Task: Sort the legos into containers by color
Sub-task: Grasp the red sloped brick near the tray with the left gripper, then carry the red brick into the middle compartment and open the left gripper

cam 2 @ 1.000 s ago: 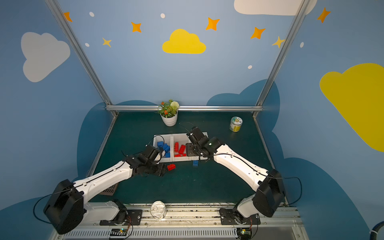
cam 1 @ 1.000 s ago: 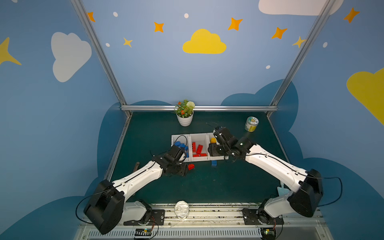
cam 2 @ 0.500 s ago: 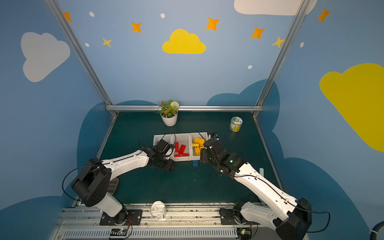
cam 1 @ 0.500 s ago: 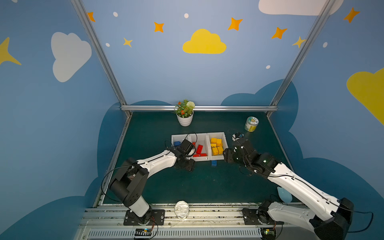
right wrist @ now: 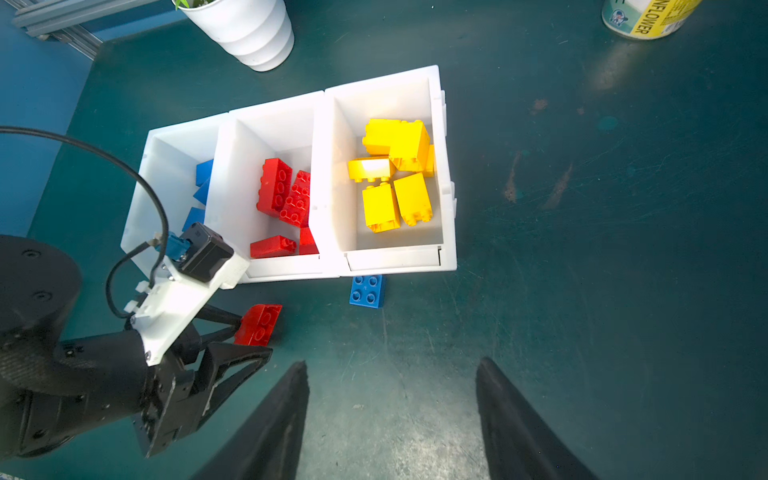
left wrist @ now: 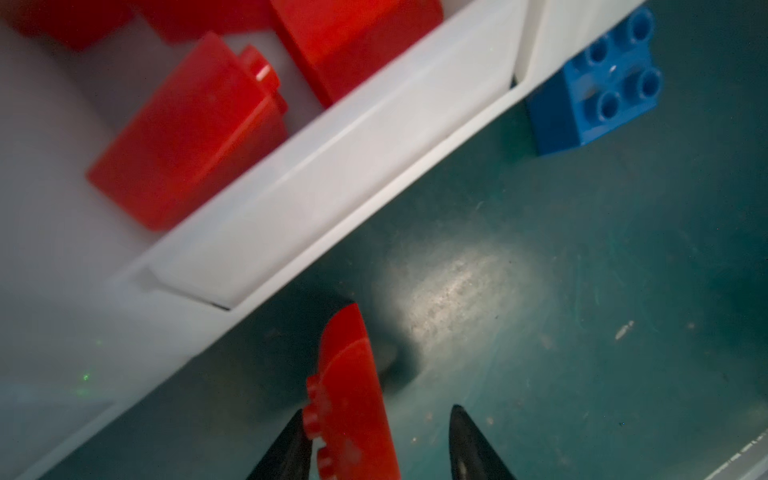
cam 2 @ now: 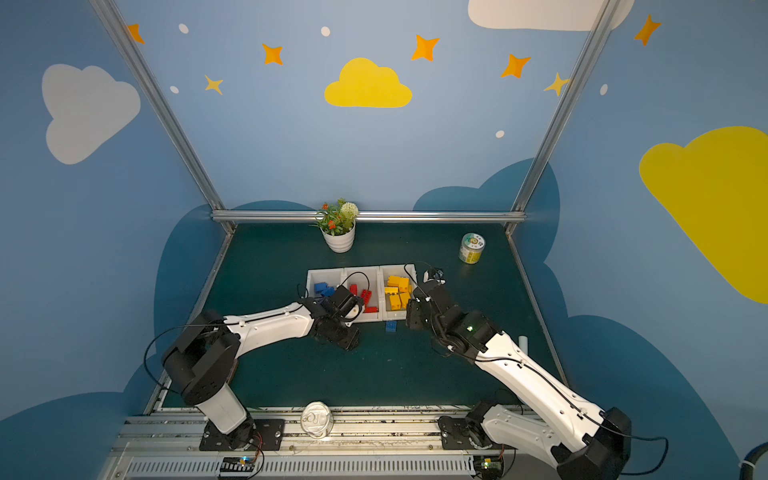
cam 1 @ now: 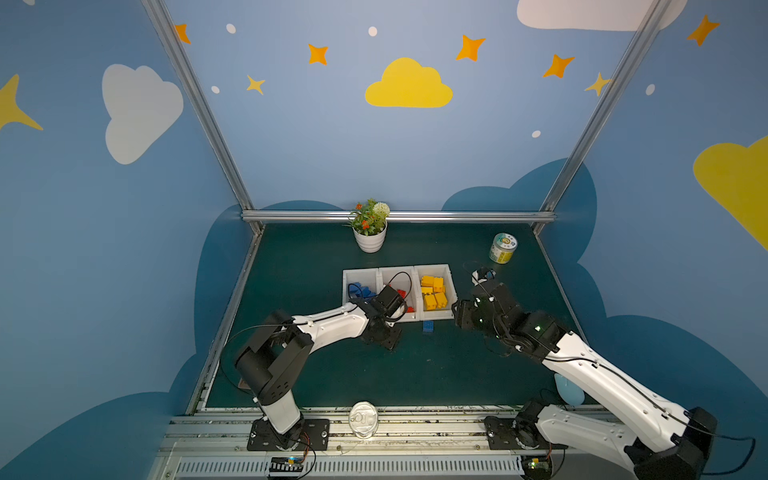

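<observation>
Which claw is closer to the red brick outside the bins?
Left. The left gripper has the red brick between its open fingers; the right gripper hangs farther off, beyond the blue brick.

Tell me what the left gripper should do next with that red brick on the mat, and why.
Probably close the left gripper on the red brick. It lies on the mat between the fingers, against one with a gap to the other, so it seems ungripped. The middle bin beside it holds the other red bricks.
</observation>
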